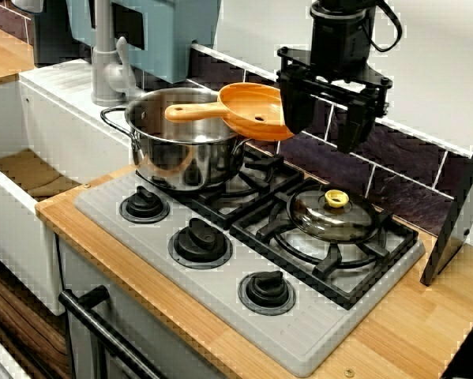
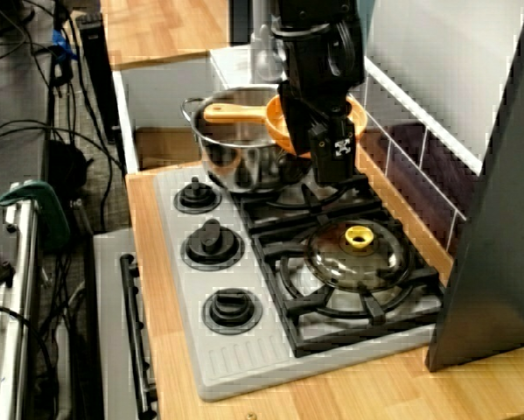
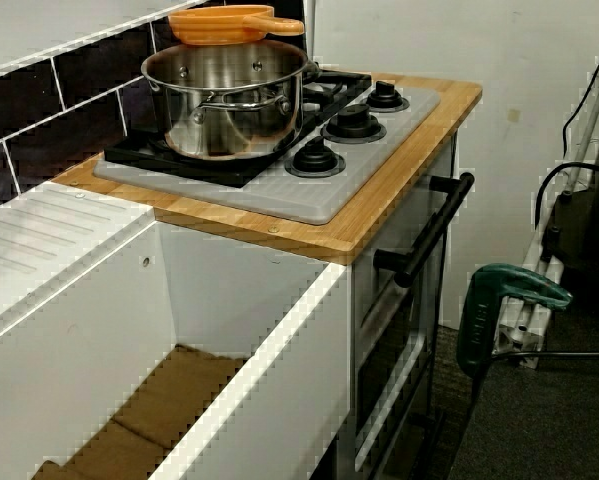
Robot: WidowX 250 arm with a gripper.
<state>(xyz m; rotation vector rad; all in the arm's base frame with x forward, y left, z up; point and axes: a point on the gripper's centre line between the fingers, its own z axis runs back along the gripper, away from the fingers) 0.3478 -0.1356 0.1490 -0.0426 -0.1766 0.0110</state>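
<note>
The gripper (image 1: 323, 118) hangs at the upper right of the front view with its jaws wide apart and nothing clamped between them. Its left finger (image 1: 295, 103) stands in front of the right rim of the orange strainer (image 1: 248, 110). I cannot tell whether they touch. In the view from above, the gripper (image 2: 318, 140) covers the middle of the strainer (image 2: 275, 127), and orange shows on both sides of it. The strainer lies across the far rim of the steel pot (image 1: 189, 146), its handle pointing left over the pot's mouth. The pot stands on the hob's (image 1: 228, 276) back-left burner. A glass lid (image 1: 331, 213) lies on the right burner, below the gripper.
</note>
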